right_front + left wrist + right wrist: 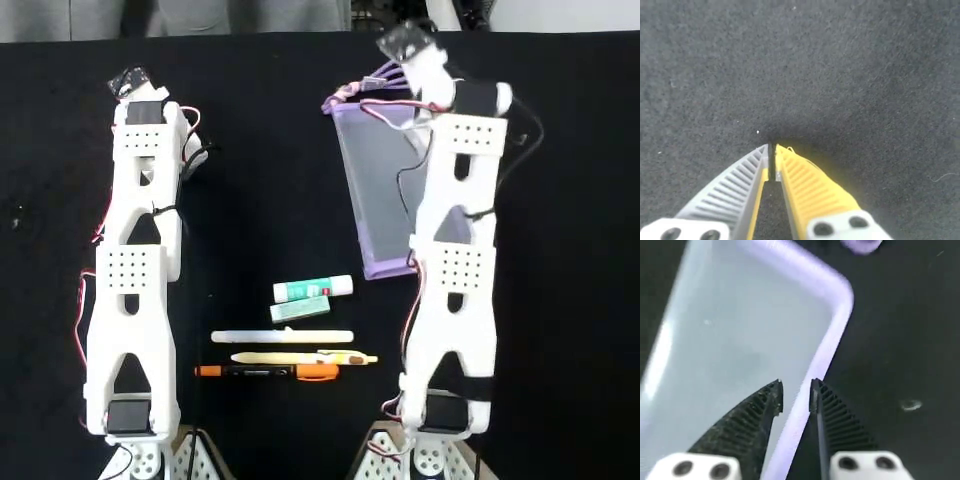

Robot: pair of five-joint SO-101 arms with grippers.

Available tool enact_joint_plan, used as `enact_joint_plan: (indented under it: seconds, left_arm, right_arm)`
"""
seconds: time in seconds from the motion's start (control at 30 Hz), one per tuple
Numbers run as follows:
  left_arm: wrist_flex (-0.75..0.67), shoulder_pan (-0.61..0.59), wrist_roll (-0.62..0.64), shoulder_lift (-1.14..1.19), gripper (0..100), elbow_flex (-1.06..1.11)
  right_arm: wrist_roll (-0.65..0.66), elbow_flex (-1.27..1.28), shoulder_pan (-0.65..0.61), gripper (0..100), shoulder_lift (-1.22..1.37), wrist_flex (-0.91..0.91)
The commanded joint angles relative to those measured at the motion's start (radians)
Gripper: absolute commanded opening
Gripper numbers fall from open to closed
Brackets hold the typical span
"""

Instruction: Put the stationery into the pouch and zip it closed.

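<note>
Left gripper: closed, over black table.
Right gripper: jaws parted, astride pouch at its purple edge.
Stationery: glue stick, pens, lying near pouch.

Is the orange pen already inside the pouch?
No, the orange pen lies out on the table, apart from the pouch.

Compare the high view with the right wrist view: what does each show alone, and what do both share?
High view adds: a glue stick, a green item, a white pen, a cream pen, an orange pen and the left arm. Right wrist view adds: the right gripper open astride the purple rim of the pouch. Shared: the pouch and the black table.
</note>
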Motion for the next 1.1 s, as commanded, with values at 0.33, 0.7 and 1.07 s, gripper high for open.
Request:
enact_joint_plan:
  seconds: [0.33, 0.7, 1.07]
  left_arm:
    - [-0.057, -0.047, -0.009, -0.005, 3, -0.038]
    - [-0.103, -0.062, -0.009, 0.054, 3, -0.045]
    - [-0.101, -0.012, -0.009, 0.044, 3, -0.047]
  right_arm:
    - [-0.235, -0.038, -0.241, 10.3, -0.09, 0.035]
    - [-0.35, -0.016, -0.149, 10.3, -0.18, 0.04]
    - [-0.457, 0.211, -0.006, 10.3, -0.542, 0.041]
